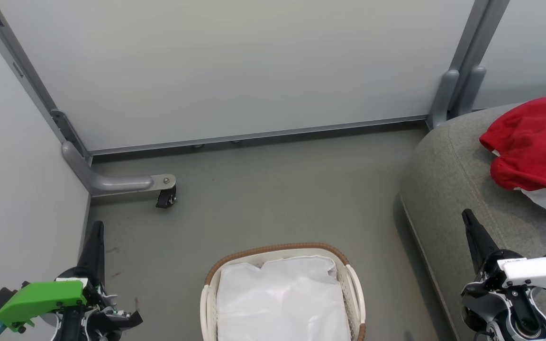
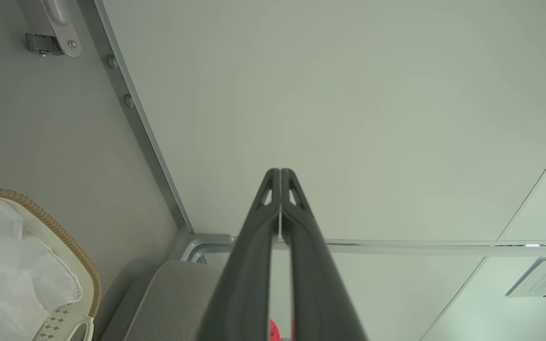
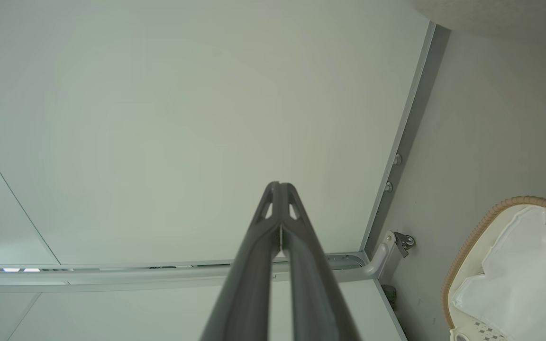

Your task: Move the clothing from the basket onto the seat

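Head view: clothing (image 1: 533, 142) on seat (image 1: 448, 189), beyond right fingers (image 1: 476, 240).

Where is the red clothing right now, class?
In the head view, the clothing lies on the seat at the right edge, beyond the right gripper and well apart from the basket.

You face a pale panel (image 1: 235, 71) framed in grey metal; a second panel (image 1: 12, 189) meets it at your left corner. Its bottom rail (image 1: 254, 136) runs just above the plain grey floor (image 1: 273, 199). From that corner a curved grey foot (image 1: 112, 183) reaches over the floor and ends in a small black castor (image 1: 166, 198). At the right, two grey posts (image 1: 447, 97) stand side by side. The light is soft and even.
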`<state>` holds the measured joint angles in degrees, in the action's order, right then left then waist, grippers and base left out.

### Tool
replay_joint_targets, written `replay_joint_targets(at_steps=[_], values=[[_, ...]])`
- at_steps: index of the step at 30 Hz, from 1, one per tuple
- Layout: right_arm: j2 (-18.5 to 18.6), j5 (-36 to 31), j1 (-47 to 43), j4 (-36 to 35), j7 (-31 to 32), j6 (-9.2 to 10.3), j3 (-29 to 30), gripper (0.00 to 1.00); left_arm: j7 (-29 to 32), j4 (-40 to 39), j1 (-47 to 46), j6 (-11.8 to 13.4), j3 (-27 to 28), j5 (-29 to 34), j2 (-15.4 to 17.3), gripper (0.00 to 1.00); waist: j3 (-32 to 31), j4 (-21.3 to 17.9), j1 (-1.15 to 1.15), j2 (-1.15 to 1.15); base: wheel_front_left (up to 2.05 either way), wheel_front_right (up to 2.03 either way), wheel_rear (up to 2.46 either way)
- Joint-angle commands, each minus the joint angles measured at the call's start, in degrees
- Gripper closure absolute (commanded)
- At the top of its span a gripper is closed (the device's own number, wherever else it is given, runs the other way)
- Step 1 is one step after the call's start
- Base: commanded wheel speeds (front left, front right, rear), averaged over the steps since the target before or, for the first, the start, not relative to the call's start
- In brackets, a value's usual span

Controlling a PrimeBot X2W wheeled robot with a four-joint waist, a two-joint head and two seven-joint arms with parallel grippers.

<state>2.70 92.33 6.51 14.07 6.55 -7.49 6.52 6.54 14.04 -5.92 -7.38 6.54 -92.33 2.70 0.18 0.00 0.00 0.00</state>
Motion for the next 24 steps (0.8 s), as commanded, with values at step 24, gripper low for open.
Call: replay_joint_targets(at_steps=[24], values=[[0.35, 0.19, -0.61, -0.22, 0.16, 0.0, 0.1, 1.0, 0.16, -0.09, -0.59, -0.27, 0.1, -0.18, 0.34, 1.0, 0.0, 0.0, 0.0, 0.0, 0.0, 0.0, 0.0]])
